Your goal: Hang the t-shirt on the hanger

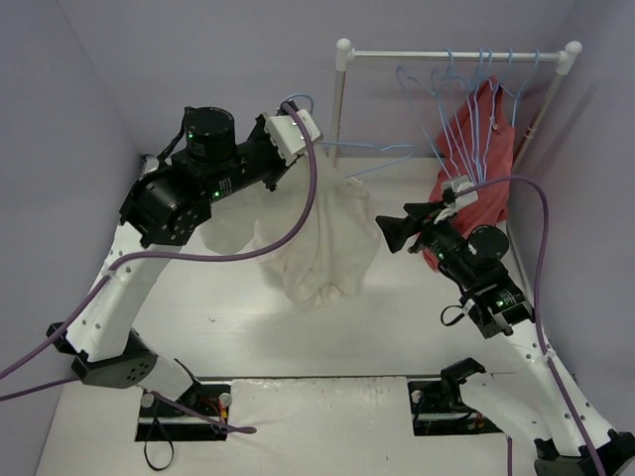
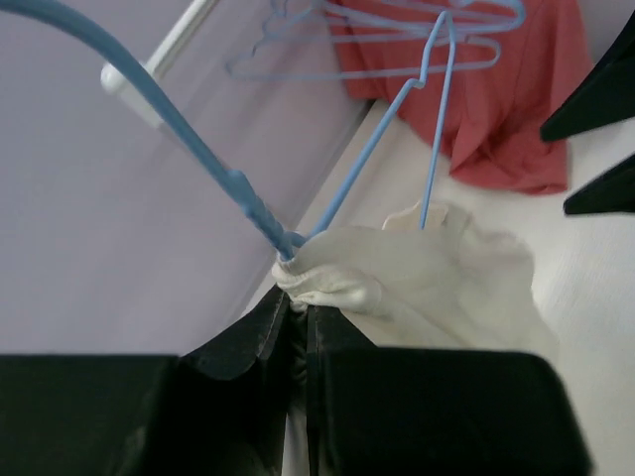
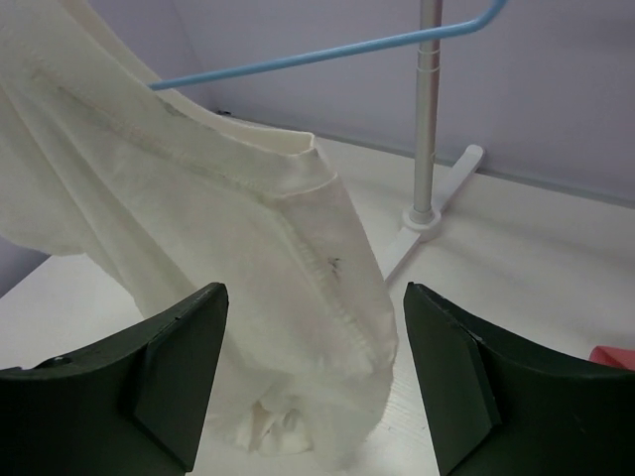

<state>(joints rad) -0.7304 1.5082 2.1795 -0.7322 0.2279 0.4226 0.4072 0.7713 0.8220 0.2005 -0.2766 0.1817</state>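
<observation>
Your right fingers (image 3: pixel 184 367) gape wide, holding nothing; one cream t-shirt (image 3: pixel 248 248) droops just ahead, over the counter (image 1: pixel 198 317). Your left fingers (image 2: pixel 253 337) are pinched together on its bunched cloth beside one blue hanger (image 2: pixel 236 181). Behind, one rack (image 1: pixel 340 99) carries one red garment (image 1: pixel 496 188) and spare hangers (image 1: pixel 458 149), too overlapped to count.

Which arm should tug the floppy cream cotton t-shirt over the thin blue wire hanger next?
Probably right: the right gripper is open, facing the cream cotton t-shirt. The left gripper is shut, busy pinching shirt and thin blue wire hanger.
</observation>
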